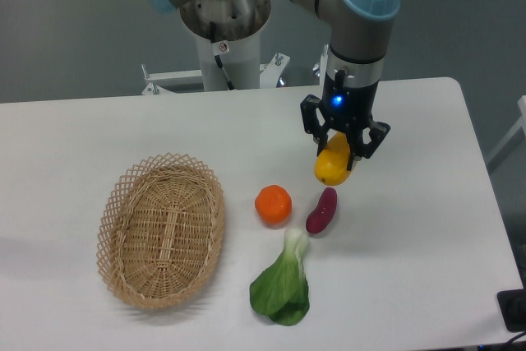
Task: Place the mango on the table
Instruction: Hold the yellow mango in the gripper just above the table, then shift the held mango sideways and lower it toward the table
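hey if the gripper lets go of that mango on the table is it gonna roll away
Probably a little. The mango is a smooth rounded oval, so it may rock or roll sideways on the flat white table. It looks firm, unlikely to squash between the fingers of the gripper. The sweet potato nearby might stop a short roll.

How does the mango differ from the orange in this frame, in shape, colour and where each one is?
The mango is yellow and oval; the orange is deep orange and round. The mango sits between the fingers of the pincer, partly hidden by them, while the orange lies free on the table, untouched. The mango is farther back and to the right, the orange nearer the basket. Both are smooth-skinned fruits.
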